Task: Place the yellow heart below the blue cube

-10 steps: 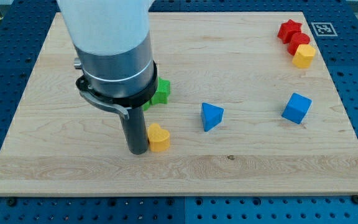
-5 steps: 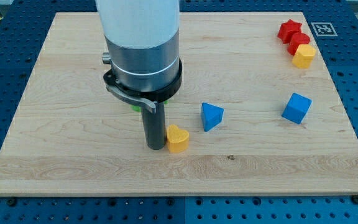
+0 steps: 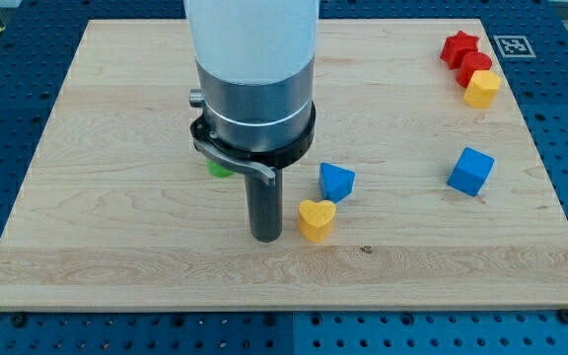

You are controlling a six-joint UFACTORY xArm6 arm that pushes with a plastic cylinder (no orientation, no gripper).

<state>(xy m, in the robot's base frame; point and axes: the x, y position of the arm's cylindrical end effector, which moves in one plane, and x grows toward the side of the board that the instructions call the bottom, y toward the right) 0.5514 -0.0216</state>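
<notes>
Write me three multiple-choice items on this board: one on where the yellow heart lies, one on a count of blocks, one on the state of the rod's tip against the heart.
1. Where does the yellow heart lie relative to the blue cube?
A. Directly below it
B. Toward the view's left and a little lower
C. Above it, at the view's top

2. How many red blocks show on the board?
A. Two
B. None
C. Four

3. Where does my tip stand relative to the yellow heart?
A. On the heart's right side
B. Far off, near the red blocks
C. Close on the heart's left side

Answers:
1 B: the heart sits well to the view's left of the cube, below the blue triangular block.
2 A: a red star and a second red block sit at the top right, by a yellow block.
3 C: the rod's end stands just left of the heart.
</notes>
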